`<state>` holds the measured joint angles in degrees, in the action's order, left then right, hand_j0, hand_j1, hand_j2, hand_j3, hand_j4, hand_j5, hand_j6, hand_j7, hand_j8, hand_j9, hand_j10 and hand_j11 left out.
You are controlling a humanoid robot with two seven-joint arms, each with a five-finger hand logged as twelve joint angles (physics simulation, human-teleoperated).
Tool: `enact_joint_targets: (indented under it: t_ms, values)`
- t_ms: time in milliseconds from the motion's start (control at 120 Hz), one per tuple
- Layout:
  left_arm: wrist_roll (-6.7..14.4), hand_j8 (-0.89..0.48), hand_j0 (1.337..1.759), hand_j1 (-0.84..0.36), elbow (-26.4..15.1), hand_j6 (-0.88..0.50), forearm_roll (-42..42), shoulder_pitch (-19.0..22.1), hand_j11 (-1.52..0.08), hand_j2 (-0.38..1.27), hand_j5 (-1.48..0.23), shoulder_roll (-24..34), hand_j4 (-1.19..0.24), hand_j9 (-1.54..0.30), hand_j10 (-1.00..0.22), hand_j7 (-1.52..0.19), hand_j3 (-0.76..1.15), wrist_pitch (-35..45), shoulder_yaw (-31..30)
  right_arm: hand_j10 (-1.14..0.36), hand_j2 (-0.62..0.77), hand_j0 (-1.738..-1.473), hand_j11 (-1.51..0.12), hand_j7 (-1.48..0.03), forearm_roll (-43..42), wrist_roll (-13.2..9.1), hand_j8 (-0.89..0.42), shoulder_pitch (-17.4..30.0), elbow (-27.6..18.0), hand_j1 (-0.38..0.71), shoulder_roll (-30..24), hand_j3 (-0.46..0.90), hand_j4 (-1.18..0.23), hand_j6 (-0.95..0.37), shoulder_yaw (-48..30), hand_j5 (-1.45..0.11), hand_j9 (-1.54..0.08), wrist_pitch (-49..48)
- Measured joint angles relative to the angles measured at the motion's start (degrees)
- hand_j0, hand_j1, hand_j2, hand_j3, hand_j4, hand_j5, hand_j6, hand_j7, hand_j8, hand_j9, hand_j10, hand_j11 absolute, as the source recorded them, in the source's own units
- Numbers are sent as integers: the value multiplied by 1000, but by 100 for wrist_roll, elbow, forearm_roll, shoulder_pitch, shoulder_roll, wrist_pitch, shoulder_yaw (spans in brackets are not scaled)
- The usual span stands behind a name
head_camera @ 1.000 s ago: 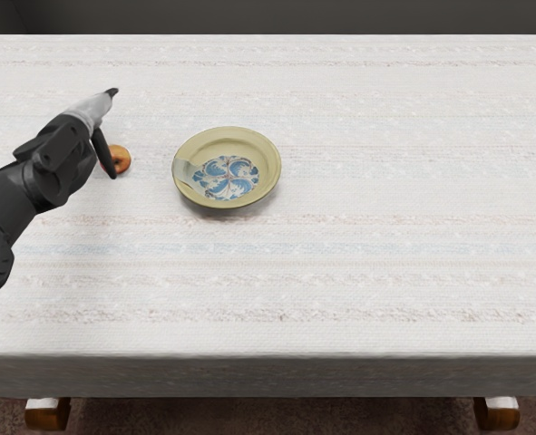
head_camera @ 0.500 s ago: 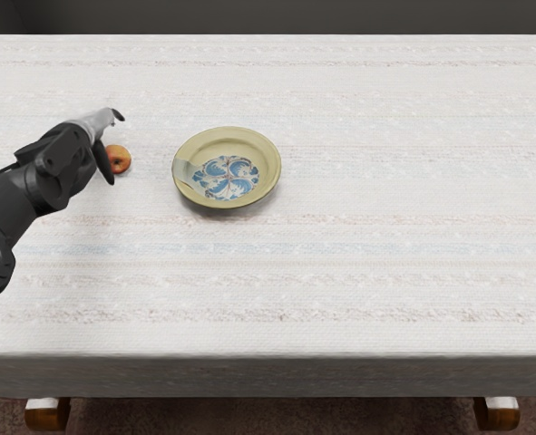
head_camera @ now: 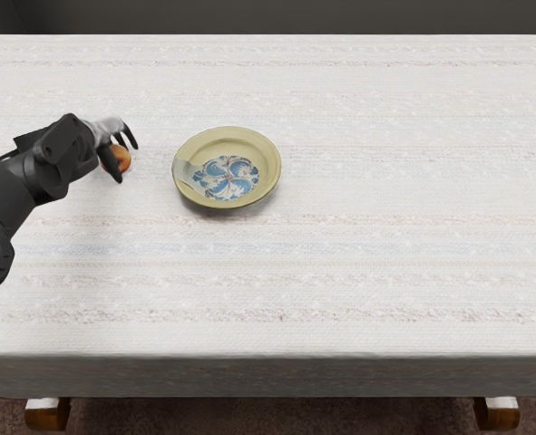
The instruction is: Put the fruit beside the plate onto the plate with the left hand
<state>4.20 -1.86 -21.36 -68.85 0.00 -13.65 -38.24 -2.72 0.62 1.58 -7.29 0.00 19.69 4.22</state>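
A small orange-red fruit [head_camera: 125,161] lies on the tablecloth just left of a yellow-rimmed plate [head_camera: 266,150] with a blue pattern in its middle. My left hand [head_camera: 121,154] reaches in from the left edge and sits right at the fruit. Its fingers [head_camera: 128,136] arch over the fruit's far side and the thumb hangs down on its near left side. The fingers are bent around the fruit but not closed on it, and the fruit still rests on the table. Nothing lies on the plate. The right arm is out of view.
The table [head_camera: 358,272] is covered by a pale striped cloth, and its front edge runs along the bottom of the view. A narrow gap of cloth separates the fruit from the plate's left rim.
The left hand has dropped and moved right to the fruit. Its index finger, pointing up and away before, has curled down over the fruit. The fruit and plate have not moved.
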Motion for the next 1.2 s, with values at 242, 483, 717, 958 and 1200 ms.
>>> enact_joint_targets:
  t_ms: [242,483,717,958,1200]
  values:
    - [34,-465,1658,-288,2,-528,20,-75,-718,161,-706,0,-559,-718,-552,-709,0,-346,5,0,0,-1658,0,0,0,0,0,0,0,-349,0,0,0,0,0,0,0,0]
    - [77,-472,1655,-325,8,-526,41,-128,-847,290,-802,0,-664,-840,-561,-817,0,-657,31,0,0,-1658,0,0,0,0,0,0,0,-349,0,0,0,0,0,0,0,0]
    - [81,-403,1651,-356,20,-452,64,-263,-981,301,-921,0,-746,-961,-490,-950,0,-1123,166,0,0,-1658,0,0,0,0,0,0,0,-349,0,0,0,0,0,0,0,0]
    - [80,-297,1643,-445,22,-342,85,-742,-1132,425,-1057,88,-823,-1104,-407,-1087,0,-1962,469,0,0,-1658,0,0,0,0,0,0,0,-349,0,0,0,0,0,0,0,0]
    - [80,-290,1639,-413,17,-347,150,-1374,-1192,349,-1083,81,-867,-1154,-400,-1141,0,-2105,630,0,0,-1658,0,0,0,0,0,0,0,-349,0,0,0,0,0,0,0,0]
